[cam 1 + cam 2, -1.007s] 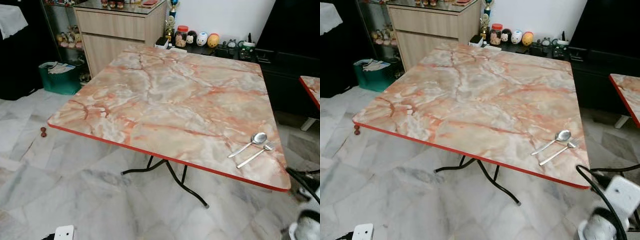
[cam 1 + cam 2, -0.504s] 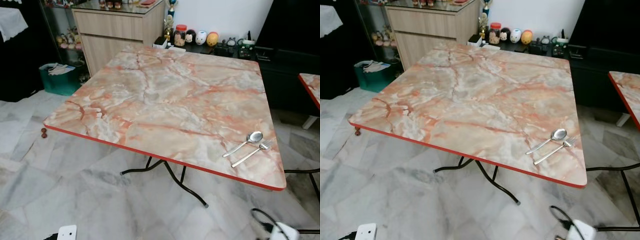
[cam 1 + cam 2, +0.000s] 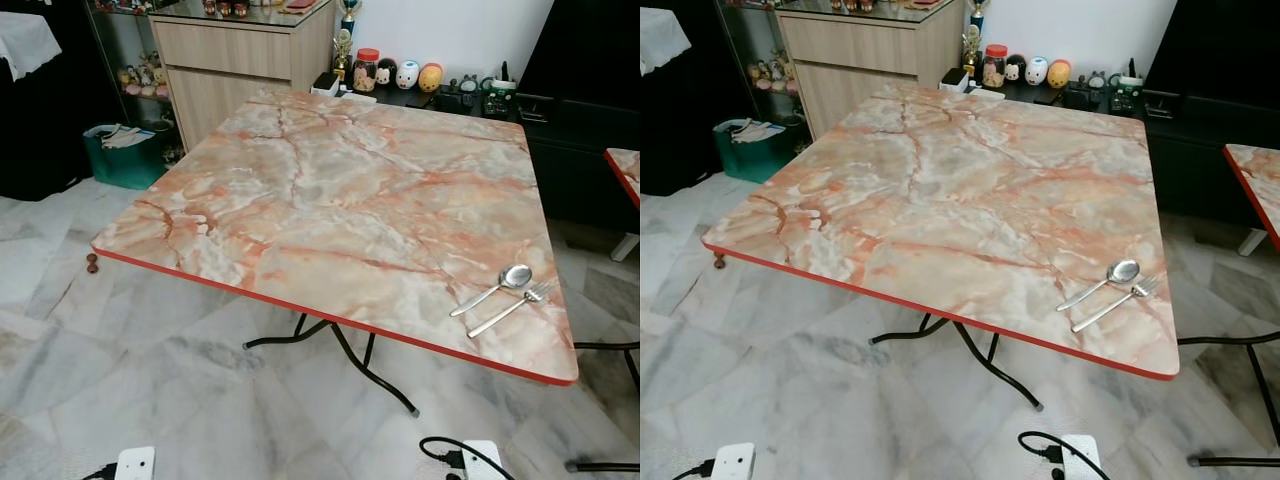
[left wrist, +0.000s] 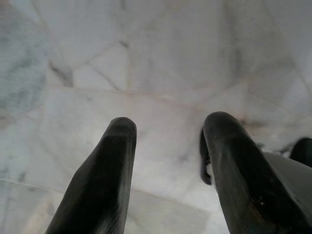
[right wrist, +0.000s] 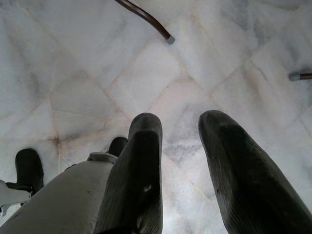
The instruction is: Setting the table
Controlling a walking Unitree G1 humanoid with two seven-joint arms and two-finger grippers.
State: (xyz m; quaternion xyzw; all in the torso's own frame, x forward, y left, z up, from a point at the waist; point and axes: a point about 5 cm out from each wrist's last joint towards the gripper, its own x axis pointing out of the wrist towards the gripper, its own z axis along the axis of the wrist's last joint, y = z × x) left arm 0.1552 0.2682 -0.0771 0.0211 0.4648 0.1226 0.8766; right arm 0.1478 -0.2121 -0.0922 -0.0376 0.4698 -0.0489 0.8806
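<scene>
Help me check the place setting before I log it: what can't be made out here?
- Table underside: its own top hides where the black legs join.
- Fork tines: too small to count, head views.
- Items on the wooden cabinet: cut off by the top edge.

Second marble surface (image 3: 1252, 185): cut off by right edge. Figurines (image 3: 405, 74) behind main surface (image 3: 330, 190): too small to identify. Fork (image 3: 510, 307) tines: indistinct. Cabinet (image 3: 240, 50) top: cropped by upper edge.

Bright, even indoor light — head views sharp; wrist views soft, close fingers (image 4: 107, 170) blurred.
</scene>
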